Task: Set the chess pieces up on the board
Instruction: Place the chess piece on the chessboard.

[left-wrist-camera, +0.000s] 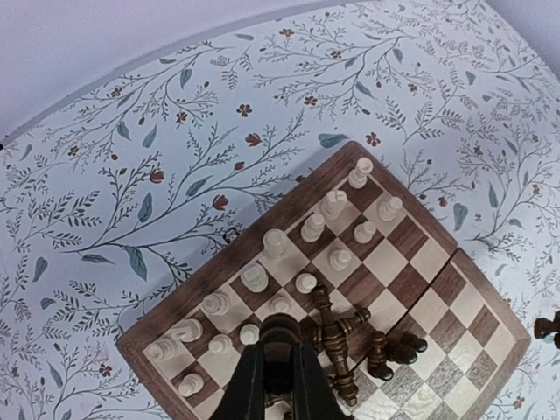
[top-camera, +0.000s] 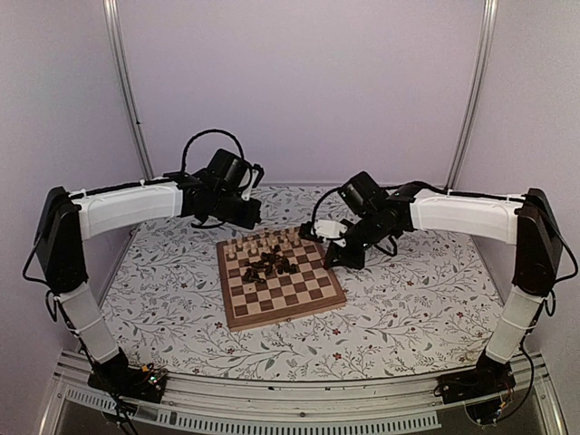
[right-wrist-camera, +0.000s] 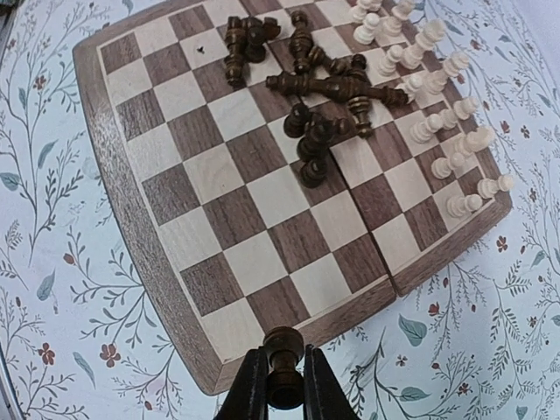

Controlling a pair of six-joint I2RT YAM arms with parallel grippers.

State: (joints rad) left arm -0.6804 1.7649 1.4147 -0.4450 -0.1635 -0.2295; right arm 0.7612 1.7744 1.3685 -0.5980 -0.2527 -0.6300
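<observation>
The board (top-camera: 286, 316) lies mid-table. Pale chess pieces (top-camera: 267, 243) stand in two rows along its far side, and dark ones (top-camera: 270, 265) lie tumbled in a heap at its centre. My left gripper (top-camera: 246, 219) hovers over the pale rows (left-wrist-camera: 311, 227); in the left wrist view it (left-wrist-camera: 278, 346) is shut on a dark piece (left-wrist-camera: 279, 327), beside the fallen dark ones (left-wrist-camera: 350, 337). My right gripper (top-camera: 334, 257) hangs at the board's right edge. The right wrist view shows it (right-wrist-camera: 285, 355) shut on a dark pawn (right-wrist-camera: 284, 339) above the board's rim (right-wrist-camera: 131, 219).
A floral cover (top-camera: 408, 299) spreads over the table around the board. Pale walls close in the back and both sides, with metal posts (top-camera: 127, 91) at the rear corners. Both arms reach in from the sides over the far half.
</observation>
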